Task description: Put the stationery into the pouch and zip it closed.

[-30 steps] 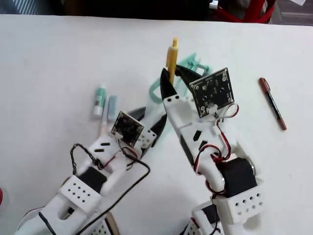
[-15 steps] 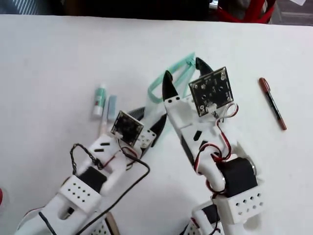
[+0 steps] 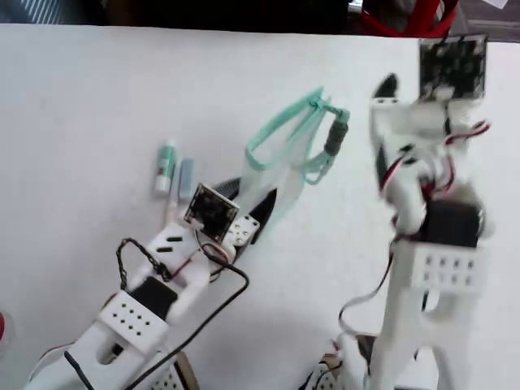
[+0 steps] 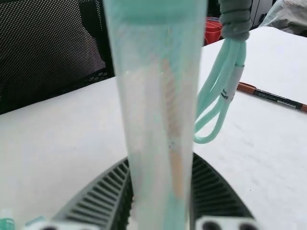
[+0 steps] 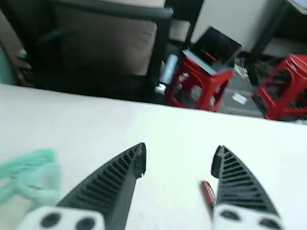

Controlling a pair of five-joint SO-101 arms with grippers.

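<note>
High view: the open, empty right claw [image 5: 181, 151] has swung away to the frame's right, toward the red pen [image 4: 271, 97]. The left claw [image 3: 250, 195] grips the pouch [image 3: 280, 162] at centre, a yellow pen [image 4: 173, 163] now inside.

we log a white table [image 3: 97, 89]. lying on it: a white-and-green tube [image 3: 166, 166] just beside a pale blue stick [image 3: 186, 179], a clear teal-edged pouch [image 3: 284, 154] mid-table, and a red-brown pen [image 4: 271, 98] well apart.

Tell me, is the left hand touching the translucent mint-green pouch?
Touching. The left wrist view shows the translucent mint-green pouch clamped in the left hand, black ribbed fingers pressing both its sides.
</note>
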